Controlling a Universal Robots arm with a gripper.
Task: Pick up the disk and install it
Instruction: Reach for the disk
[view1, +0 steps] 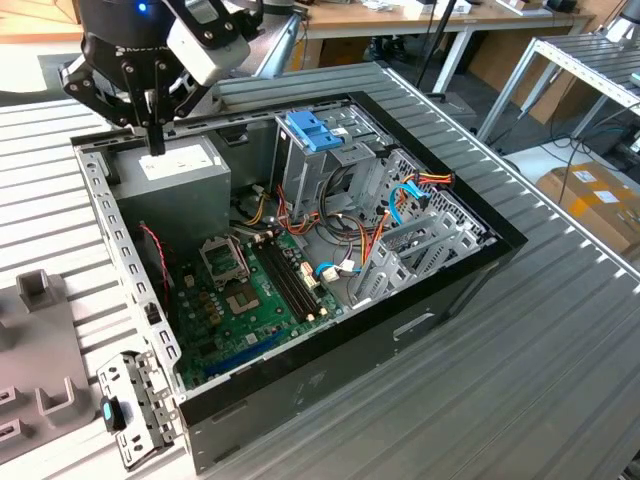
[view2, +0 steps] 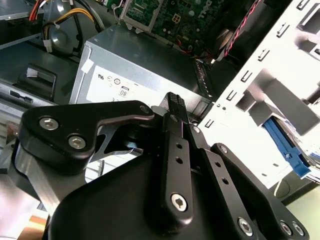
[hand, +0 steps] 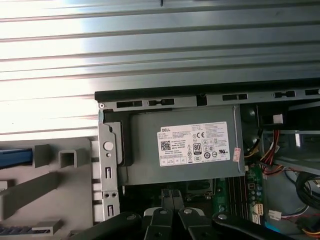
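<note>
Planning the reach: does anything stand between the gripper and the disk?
Only the case wall. The gripper hangs over the power supply inside; the disk, its blue edge showing, lies outside in the fixture. Above the wall, nothing visible blocks.

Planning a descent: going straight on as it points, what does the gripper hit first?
Most likely the power supply, on its labelled top; the gripper hangs just above it, gap unclear.

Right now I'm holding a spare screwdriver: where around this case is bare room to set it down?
The ribbed table is bare on the exterior view's right of the case. Crowded: cables inside, grey fixture on the exterior view's left.
</note>
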